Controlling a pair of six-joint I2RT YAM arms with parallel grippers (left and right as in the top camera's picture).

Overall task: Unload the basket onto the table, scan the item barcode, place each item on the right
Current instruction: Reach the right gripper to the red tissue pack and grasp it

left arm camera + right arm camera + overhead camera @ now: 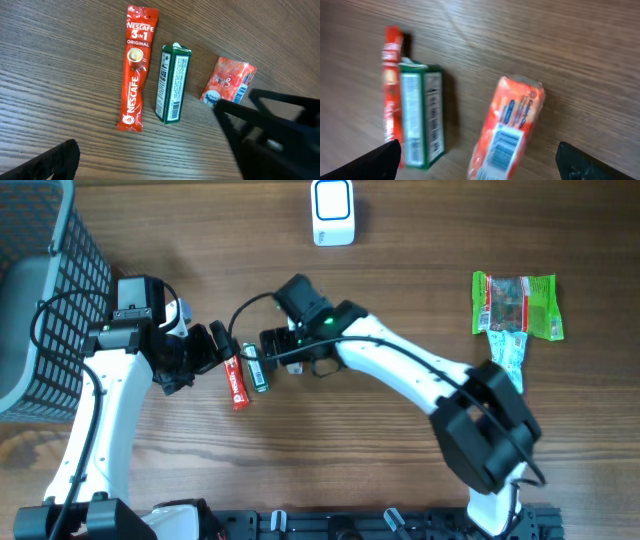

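Left gripper and right gripper both stand wide and empty overhead, facing each other across a Nescafe sachet and a green box. From the left wrist, the sachet, the box and an orange packet lie side by side ahead of the spread fingers. From the right wrist, the packet's barcode faces up, just ahead between the fingers.

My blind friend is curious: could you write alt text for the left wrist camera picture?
Three items lie side by side on a wooden table: a red Nescafe sachet, a green box with a barcode, and an orange packet. The open left gripper shows as dark fingers along the bottom.
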